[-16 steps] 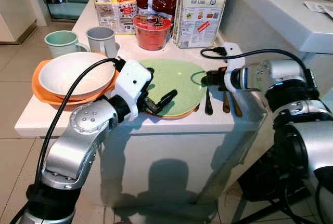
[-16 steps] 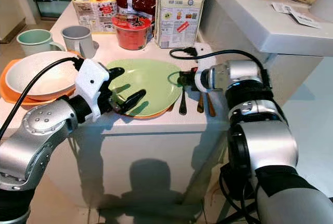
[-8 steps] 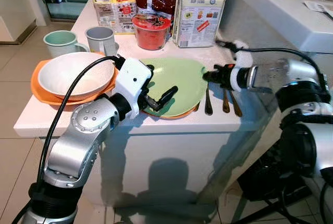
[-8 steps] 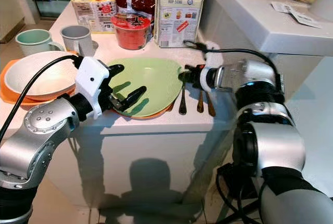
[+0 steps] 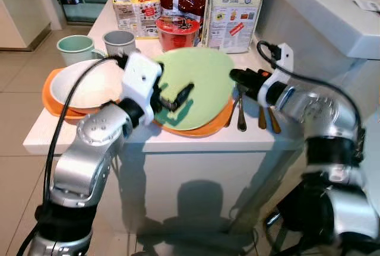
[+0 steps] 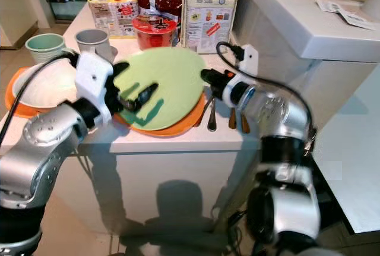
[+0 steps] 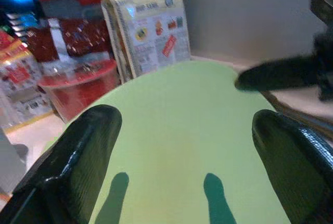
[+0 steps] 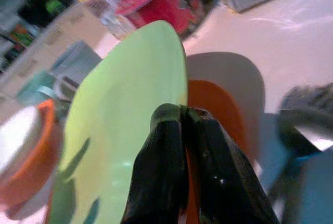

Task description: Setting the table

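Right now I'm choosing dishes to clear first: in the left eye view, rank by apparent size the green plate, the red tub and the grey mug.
1. green plate, tilted, its right rim pinched by the right gripper
2. red tub
3. grey mug, close to the tub in apparent size, so their order is unsure.
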{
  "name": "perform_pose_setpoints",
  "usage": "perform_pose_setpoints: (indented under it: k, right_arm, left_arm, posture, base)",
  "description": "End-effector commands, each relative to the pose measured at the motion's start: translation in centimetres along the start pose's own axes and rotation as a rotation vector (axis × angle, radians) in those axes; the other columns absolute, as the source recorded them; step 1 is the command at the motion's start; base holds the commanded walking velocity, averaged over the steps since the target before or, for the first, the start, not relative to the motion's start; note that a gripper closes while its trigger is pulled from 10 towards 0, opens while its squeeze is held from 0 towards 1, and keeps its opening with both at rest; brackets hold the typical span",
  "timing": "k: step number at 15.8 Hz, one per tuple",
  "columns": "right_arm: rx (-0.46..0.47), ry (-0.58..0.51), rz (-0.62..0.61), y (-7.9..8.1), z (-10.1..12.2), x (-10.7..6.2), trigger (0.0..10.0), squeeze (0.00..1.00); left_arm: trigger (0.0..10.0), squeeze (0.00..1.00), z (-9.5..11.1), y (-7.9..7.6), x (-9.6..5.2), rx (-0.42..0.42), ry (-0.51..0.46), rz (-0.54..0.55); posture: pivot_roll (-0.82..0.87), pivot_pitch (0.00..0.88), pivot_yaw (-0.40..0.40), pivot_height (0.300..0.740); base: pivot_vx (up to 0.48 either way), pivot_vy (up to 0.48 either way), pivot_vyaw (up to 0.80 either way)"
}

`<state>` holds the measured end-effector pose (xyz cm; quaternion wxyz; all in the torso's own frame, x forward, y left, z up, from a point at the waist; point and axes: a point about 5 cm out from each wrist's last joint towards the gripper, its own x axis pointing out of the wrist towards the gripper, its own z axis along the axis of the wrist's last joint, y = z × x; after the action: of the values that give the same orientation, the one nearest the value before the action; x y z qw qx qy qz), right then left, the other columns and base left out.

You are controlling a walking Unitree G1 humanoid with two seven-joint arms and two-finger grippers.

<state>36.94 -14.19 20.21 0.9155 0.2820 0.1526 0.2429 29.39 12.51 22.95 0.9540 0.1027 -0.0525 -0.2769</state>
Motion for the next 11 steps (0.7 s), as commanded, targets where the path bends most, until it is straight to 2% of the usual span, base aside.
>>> perform_pose_setpoints:
  k: [1,2,8,11]
  right_arm:
    - [0.011,-0.086,0.006,0.2,1.1,-1.0,0.0,0.0]
    - [0.041,-0.135,0.012,0.4,0.9,-1.6,0.0,0.0]
    - [0.124,-0.214,-0.03,0.2,0.2,-3.4,0.0,0.0]
    - [0.247,-0.3,-0.044,0.2,-0.3,-4.7,0.0,0.0]
  left_arm:
    - [10.0,0.0,0.3,0.3,0.2,-0.005,-0.014,0.024]
    - [10.0,0.0,0.4,0.4,0.3,-0.01,-0.023,0.036]
    - [10.0,0.0,0.7,0.5,0.5,-0.036,-0.044,0.054]
    - [10.0,0.0,0.4,0.5,0.6,-0.079,-0.026,0.083]
  posture:
    - [0.04,0.0,-0.025,0.74]
    - [0.04,0.0,-0.02,0.74]
    - [0.04,0.0,-0.01,0.74]
    - [0.03,0.0,-0.006,0.74]
  base:
    - [0.0,0.0,0.0]
    - [0.0,0.0,0.0]
    - [0.0,0.0,0.0]
    - [0.0,0.0,0.0]
